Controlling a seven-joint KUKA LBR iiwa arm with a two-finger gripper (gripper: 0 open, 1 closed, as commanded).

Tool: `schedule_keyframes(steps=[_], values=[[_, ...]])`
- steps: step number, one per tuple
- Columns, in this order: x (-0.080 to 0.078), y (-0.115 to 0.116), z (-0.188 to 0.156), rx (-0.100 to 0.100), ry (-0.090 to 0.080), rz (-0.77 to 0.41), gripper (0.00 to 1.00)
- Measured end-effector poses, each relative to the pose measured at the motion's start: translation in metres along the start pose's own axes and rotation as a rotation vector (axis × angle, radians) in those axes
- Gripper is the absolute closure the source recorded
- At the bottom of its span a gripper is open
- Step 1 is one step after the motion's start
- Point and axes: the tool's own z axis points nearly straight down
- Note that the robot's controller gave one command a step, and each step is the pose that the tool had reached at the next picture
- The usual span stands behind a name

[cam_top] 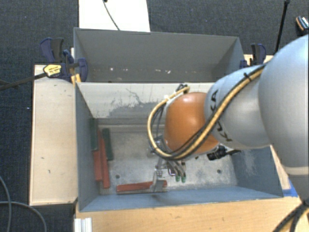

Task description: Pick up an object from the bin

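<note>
Reaching into the grey bin from the right, under the orange wrist cover; hanging with the gripper at the right end of a flat red bar lying along the front wall, seemingly touching it; not telling how wide the gripper is standing, nor whether holding anything. Lying side by side along the left wall, well apart from the gripper: a longer red bar and a dark green strip.

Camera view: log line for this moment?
gripper: over right end of red bar by near wall | grasp: unclear | left wall: red sticks, green stick
</note>
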Motion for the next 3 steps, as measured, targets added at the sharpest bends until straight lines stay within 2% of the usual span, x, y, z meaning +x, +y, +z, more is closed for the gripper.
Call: schedule_keyframes(steps=[1, 2, 3], values=[[0.004, 0.056, 0.001, -0.004, 0.001, -0.233, 0.0], [0.001, 0.057, 0.03, -0.003, -0.004, -0.365, 0.0], [0.004, 0.07, 0.029, -0.003, -0.008, -0.399, 0.0]])
